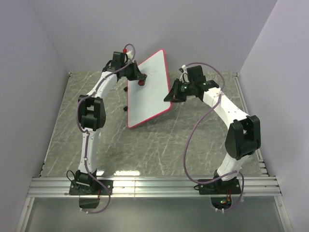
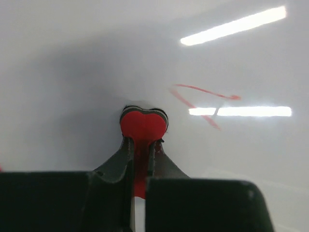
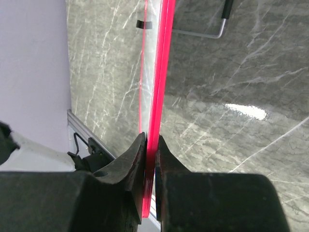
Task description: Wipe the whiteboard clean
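The right gripper (image 3: 149, 154) is clamped on the thin red rim of the whiteboard (image 1: 147, 92), tilted up near the middle of the worktop's (image 1: 159, 145) far edge. The left gripper (image 2: 144, 145) pinches a red eraser (image 2: 143, 124) against its glossy white face (red scribble (image 2: 203, 96) just beside).

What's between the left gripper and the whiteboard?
A red-and-black eraser, clamped in the left gripper, facing the whiteboard beside red scribbles. Left wrist view shows it.

Pale lilac walls (image 1: 203, 29) enclose a grey marbled tabletop (image 1: 159, 145).
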